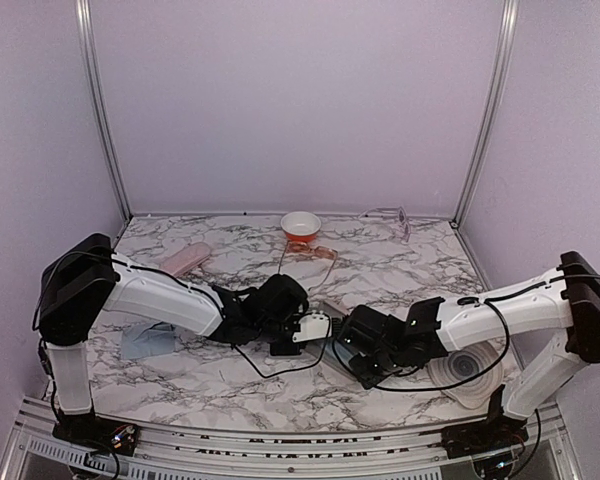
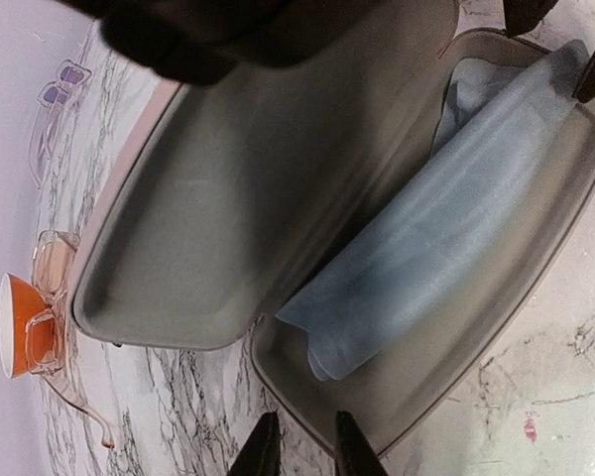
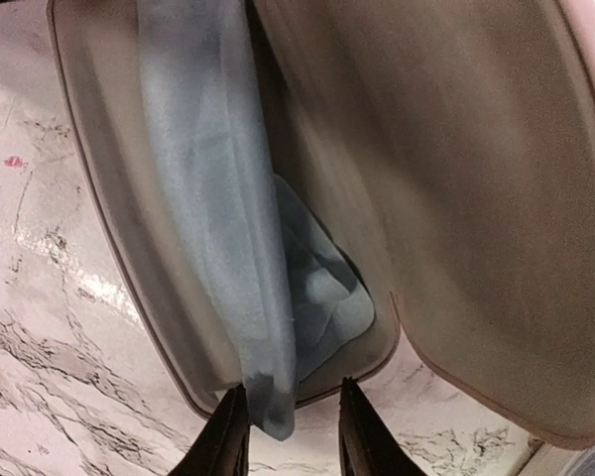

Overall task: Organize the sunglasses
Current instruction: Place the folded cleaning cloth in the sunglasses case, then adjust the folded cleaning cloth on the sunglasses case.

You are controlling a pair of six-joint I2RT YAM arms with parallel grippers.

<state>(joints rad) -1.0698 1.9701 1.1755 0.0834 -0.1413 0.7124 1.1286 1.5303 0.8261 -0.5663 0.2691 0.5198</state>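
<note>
The orange-brown sunglasses point(image 1: 320, 252) point(image 2: 55, 260) lie on the marble beside the bowl. The pale sunglasses point(image 1: 390, 215) point(image 2: 55, 94) rest at the back edge. Both arms meet mid-table over an open pink case point(image 1: 330, 312) with grey lining point(image 2: 228, 198) point(image 3: 456, 178). A light blue cloth point(image 2: 456, 218) point(image 3: 208, 178) lies inside it, one end hanging over the rim. My left gripper point(image 1: 315, 328) point(image 2: 302, 448) stands slightly open at the case rim, gripping nothing. My right gripper point(image 1: 348, 340) point(image 3: 290, 431) is open, the cloth's end loose against one finger.
A white bowl with an orange outside point(image 1: 300, 225) point(image 2: 25, 322) stands at the back centre. A closed pink case point(image 1: 185, 258) lies back left, another blue cloth point(image 1: 145, 340) under my left arm, and a round white object point(image 1: 470, 365) by my right arm.
</note>
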